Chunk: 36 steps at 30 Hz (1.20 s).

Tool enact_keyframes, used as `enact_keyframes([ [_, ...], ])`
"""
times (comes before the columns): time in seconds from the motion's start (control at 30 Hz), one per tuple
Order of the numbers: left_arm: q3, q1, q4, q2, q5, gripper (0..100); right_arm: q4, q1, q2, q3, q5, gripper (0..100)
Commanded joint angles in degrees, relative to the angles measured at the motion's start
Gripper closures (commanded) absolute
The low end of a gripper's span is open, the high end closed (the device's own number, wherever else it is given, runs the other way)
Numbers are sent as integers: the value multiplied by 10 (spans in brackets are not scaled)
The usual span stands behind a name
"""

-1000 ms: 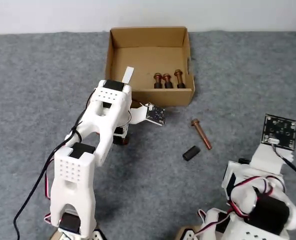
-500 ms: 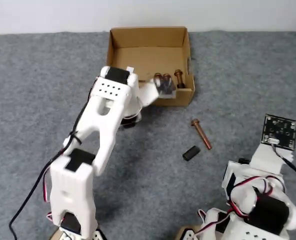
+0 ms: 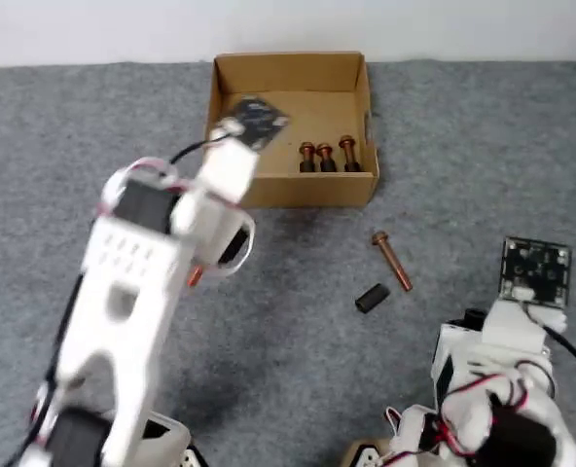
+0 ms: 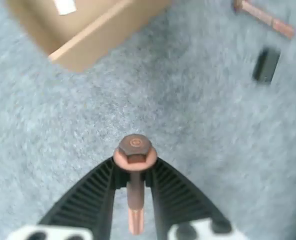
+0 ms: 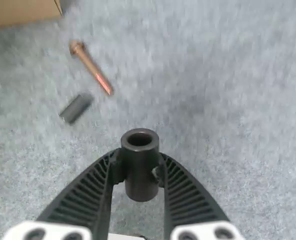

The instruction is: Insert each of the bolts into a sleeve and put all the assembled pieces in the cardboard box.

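Observation:
My left gripper (image 4: 134, 168) is shut on a copper bolt (image 4: 134, 186), head outward, held above the grey carpet in front of the cardboard box (image 4: 90, 31). The high view has that left arm (image 3: 137, 277) raised near the box's (image 3: 288, 190) front left corner, a bit of copper bolt (image 3: 193, 277) showing below it. My right gripper (image 5: 139, 161) is shut on a black sleeve (image 5: 139, 167), its bore facing outward. A loose bolt (image 3: 392, 260) and a loose sleeve (image 3: 371, 298) lie between the arms. Three assembled pieces (image 3: 327, 156) stand in the box.
The right arm (image 3: 502, 389) sits at the near right corner. The loose bolt (image 5: 90, 67) and sleeve (image 5: 76, 108) lie ahead of the right gripper, the box corner (image 5: 23, 12) beyond them. Grey carpet (image 3: 483, 156) covers the table; a white wall runs behind.
The left arm has lifted almost straight up, its wrist turning. The right arm's wrist has shifted slightly left.

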Motion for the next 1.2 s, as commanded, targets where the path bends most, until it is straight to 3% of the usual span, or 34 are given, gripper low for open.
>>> enact_keyframes([
  [0.0,80,0,-60,-160,69,995,-30,-29,-40,15,-6,990],
  [0.13,201,0,-113,-280,112,995,-73,-89,-90,68,-79,990],
  [0.3,312,-1,-153,-412,116,995,-141,-196,-158,140,-161,990],
  [0.57,491,-1,-324,-688,113,995,-203,-367,-256,230,-214,990],
  [0.67,549,-1,-341,-789,113,995,-203,-411,-255,236,-226,990],
  [0.8,568,2,-345,-827,122,995,-210,-478,-253,257,-224,990],
  [0.93,551,28,-386,-815,180,995,-255,-555,-252,289,-221,990],
  [1.17,546,96,-393,-814,237,995,-340,-625,-248,338,-114,990],
])
